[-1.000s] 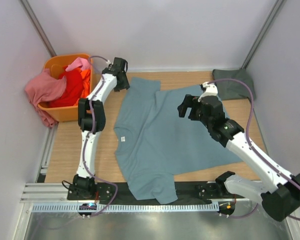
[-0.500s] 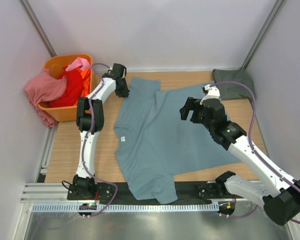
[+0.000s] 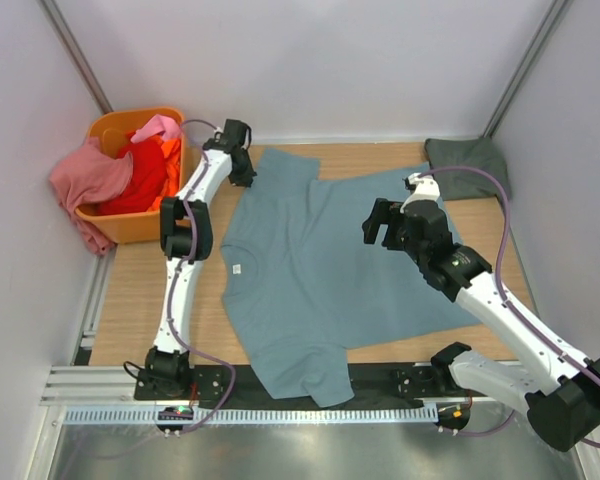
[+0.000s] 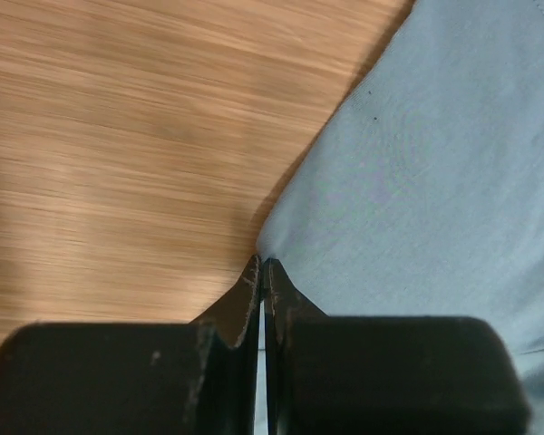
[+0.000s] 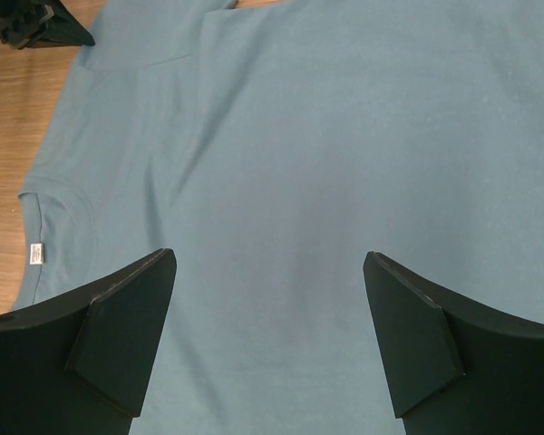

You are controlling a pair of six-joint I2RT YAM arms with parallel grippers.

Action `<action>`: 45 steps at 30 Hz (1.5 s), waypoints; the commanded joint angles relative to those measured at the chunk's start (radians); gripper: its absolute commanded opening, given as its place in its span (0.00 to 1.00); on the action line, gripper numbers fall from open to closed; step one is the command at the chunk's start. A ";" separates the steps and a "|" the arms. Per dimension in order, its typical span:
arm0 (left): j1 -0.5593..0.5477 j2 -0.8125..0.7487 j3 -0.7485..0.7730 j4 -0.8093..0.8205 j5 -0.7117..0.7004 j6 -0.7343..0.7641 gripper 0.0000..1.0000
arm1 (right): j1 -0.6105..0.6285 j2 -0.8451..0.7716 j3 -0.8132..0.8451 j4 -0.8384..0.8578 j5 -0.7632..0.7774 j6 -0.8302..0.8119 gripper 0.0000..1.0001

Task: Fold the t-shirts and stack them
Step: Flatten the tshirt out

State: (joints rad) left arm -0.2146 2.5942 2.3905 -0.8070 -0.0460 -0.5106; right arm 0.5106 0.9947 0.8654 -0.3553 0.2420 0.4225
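blue-teal tee point(image 3: 320, 270): big, spread flat mid table point(image 3: 125, 310), neck to left, near sleeve over near edge
grey-green tee point(image 3: 468, 167): folded, far-right corner
pink tee point(image 3: 90, 175): draped over basket point(image 3: 130, 228) rim
red tee point(image 3: 140, 182), orange tee point(image 3: 170, 152): crumpled in basket

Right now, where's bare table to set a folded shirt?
Bare table between basket and near edge, left of the left arm. Narrow strip behind blue shirt. Far corners crowded: basket, grey shirt.

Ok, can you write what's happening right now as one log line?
left claw: shut on blue t-shirt edge | right claw: open, above the shirt, holding nothing | stage: shirt flat, fold not yet done
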 commanded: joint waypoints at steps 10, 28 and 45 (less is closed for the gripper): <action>0.109 0.067 0.194 -0.035 -0.072 0.093 0.00 | 0.003 0.054 0.007 0.039 0.016 -0.019 0.91; 0.130 -0.093 0.210 0.183 0.040 0.069 0.78 | 0.003 0.137 0.030 0.052 0.014 -0.027 0.91; -0.232 -1.281 -1.184 -0.099 -0.129 -0.035 0.77 | 0.703 0.038 -0.045 -0.157 0.069 0.235 0.81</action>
State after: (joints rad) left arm -0.4229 1.3800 1.4010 -0.7715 -0.1299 -0.5014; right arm 0.9943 1.0355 0.8295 -0.4290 0.2333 0.5571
